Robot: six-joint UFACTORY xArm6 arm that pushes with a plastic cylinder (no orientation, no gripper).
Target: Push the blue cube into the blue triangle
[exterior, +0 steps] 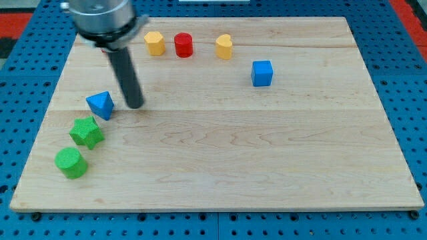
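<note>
The blue cube sits on the wooden board at the view's upper right of centre. The blue triangle lies near the board's left edge. My tip is moving at or just above the board just to the right of the blue triangle, a small gap apart from it. The blue cube is far to the right of my tip and a little higher in the view.
A green star-shaped block and a green cylinder lie below the blue triangle. A yellow hexagonal block, a red cylinder and a yellow heart-shaped block stand in a row near the top edge. A blue pegboard surrounds the board.
</note>
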